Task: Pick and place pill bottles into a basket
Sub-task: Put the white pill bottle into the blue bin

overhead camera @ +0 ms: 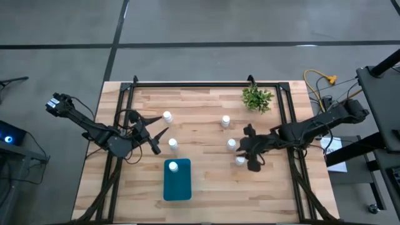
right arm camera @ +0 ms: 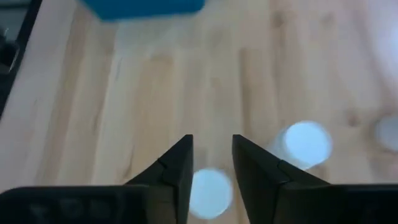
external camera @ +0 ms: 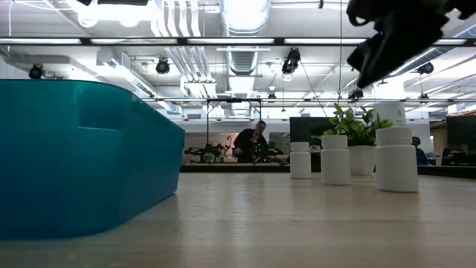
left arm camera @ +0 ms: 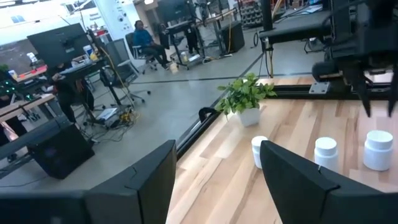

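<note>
The teal basket (overhead camera: 177,181) lies near the table's front middle with one white pill bottle (overhead camera: 173,166) standing in its far end. Five more bottles stand on the wood: two on the left (overhead camera: 167,116) (overhead camera: 172,144) and three on the right (overhead camera: 225,121) (overhead camera: 232,144) (overhead camera: 240,161). My right gripper (overhead camera: 247,155) (right arm camera: 211,163) hangs above the nearest right-hand bottle (right arm camera: 208,190), tilted down, its fingers a narrow gap apart and clear of it. My left gripper (overhead camera: 156,128) (left arm camera: 217,180) stands open and level between the two left bottles, with nothing in it.
A small green plant (overhead camera: 257,98) in a white pot stands at the far right. A dark metal frame (overhead camera: 206,84) borders the tabletop. Bare wood lies between the basket and the right-hand bottles.
</note>
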`<action>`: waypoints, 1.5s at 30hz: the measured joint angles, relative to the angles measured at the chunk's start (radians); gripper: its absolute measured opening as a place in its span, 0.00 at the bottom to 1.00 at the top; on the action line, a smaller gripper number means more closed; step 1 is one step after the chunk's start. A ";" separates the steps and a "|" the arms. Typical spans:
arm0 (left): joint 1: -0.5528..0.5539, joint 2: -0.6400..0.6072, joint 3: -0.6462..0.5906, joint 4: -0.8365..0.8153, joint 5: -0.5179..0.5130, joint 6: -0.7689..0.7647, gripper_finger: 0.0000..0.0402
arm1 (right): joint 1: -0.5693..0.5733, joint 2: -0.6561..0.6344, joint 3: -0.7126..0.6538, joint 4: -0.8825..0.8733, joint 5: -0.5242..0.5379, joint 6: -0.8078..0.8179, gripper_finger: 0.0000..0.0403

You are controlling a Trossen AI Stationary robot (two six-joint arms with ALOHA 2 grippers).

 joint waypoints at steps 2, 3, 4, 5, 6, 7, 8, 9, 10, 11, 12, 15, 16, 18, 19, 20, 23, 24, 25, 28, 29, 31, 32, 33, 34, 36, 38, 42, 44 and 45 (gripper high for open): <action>0.000 0.000 0.000 0.000 0.000 0.000 0.53 | 0.000 0.017 0.000 -0.022 -0.043 -0.001 0.30; 0.000 0.000 0.000 0.000 0.000 0.000 0.53 | 0.000 0.024 0.000 -0.035 -0.056 -0.001 0.32; 0.000 0.000 0.000 0.000 0.000 0.000 0.53 | 0.000 0.029 0.000 -0.050 -0.067 -0.003 0.34; 0.000 0.000 0.000 0.000 0.000 -0.001 0.53 | 0.000 0.031 0.000 -0.071 -0.071 -0.003 0.35; 0.000 0.000 0.000 0.000 0.000 -0.001 0.53 | 0.000 0.031 0.000 -0.092 -0.073 -0.003 0.37; 0.000 0.000 0.000 0.000 0.000 -0.001 0.53 | 0.000 0.031 0.000 -0.109 -0.073 -0.003 0.39; 0.000 0.000 0.000 0.000 0.000 -0.001 0.53 | 0.000 0.030 0.000 -0.122 -0.073 -0.003 0.41; 0.000 0.000 0.000 0.000 0.000 -0.001 0.53 | -0.001 0.028 0.000 -0.136 -0.073 -0.005 0.42; 0.000 0.001 0.000 0.000 0.000 -0.001 0.53 | 0.000 0.026 0.000 -0.144 -0.073 -0.012 0.44; 0.000 0.001 0.000 0.000 0.000 -0.001 0.53 | 0.000 0.024 0.000 -0.142 -0.073 -0.018 0.45; 0.000 0.001 0.000 0.000 0.000 -0.002 0.53 | 0.000 0.023 0.000 -0.139 -0.073 -0.023 0.46; 0.000 0.001 0.000 0.000 0.000 -0.002 0.53 | 0.000 0.029 0.000 -0.139 -0.073 -0.026 0.49; 0.000 0.001 0.000 0.000 0.000 -0.003 0.53 | 0.000 0.031 0.000 -0.140 -0.073 -0.026 0.49; 0.000 0.001 0.000 0.000 0.000 -0.004 0.53 | 0.000 0.032 0.000 -0.140 -0.072 -0.034 0.50; 0.000 0.001 0.000 0.000 0.000 -0.004 0.53 | 0.000 0.031 0.000 -0.138 -0.072 -0.040 0.51; 0.000 0.001 0.000 0.000 0.000 -0.004 0.53 | -0.001 0.031 0.000 -0.139 -0.072 -0.045 0.51; 0.000 0.001 0.000 0.000 0.000 -0.006 0.53 | -0.004 0.031 0.000 -0.139 -0.073 -0.041 0.53; 0.000 0.001 0.000 0.000 0.000 -0.006 0.53 | -0.005 0.031 0.000 -0.139 -0.072 -0.038 0.54; 0.000 0.001 0.000 0.000 0.000 -0.006 0.53 | -0.005 0.031 0.001 -0.139 -0.072 -0.036 0.55; 0.000 0.001 0.000 0.000 0.000 -0.006 0.53 | -0.004 0.031 0.001 -0.136 -0.072 -0.030 0.58; 0.000 0.001 0.000 0.000 0.000 -0.006 0.53 | -0.005 0.031 0.001 -0.135 -0.071 -0.029 0.59; 0.000 0.001 0.000 0.000 0.000 -0.007 0.53 | -0.005 0.031 0.001 -0.134 -0.070 -0.036 0.62; 0.000 0.001 0.000 0.000 -0.001 -0.007 0.53 | -0.005 0.033 0.001 -0.129 -0.066 -0.047 0.63; 0.000 0.001 0.000 0.000 0.000 -0.007 0.53 | -0.005 0.038 0.001 -0.115 -0.061 -0.064 0.64; 0.000 0.001 0.000 0.000 0.000 -0.007 0.53 | -0.005 0.044 0.000 -0.098 -0.059 -0.083 0.65; 0.000 0.001 0.000 0.000 -0.001 -0.007 0.53 | -0.004 0.059 0.000 -0.080 -0.060 -0.103 0.67; 0.000 0.001 0.000 0.000 0.000 -0.007 0.53 | -0.004 0.080 0.000 -0.058 -0.070 -0.105 0.69; 0.000 0.001 0.000 0.000 0.000 -0.007 0.53 | -0.004 0.126 -0.001 -0.062 -0.070 -0.112 0.70; 0.000 0.001 0.000 0.001 -0.001 -0.007 0.53 | -0.004 0.153 -0.002 -0.062 -0.073 -0.113 0.70; 0.000 0.001 0.000 0.000 -0.001 -0.007 0.53 | -0.004 0.163 -0.002 -0.061 -0.074 -0.113 0.69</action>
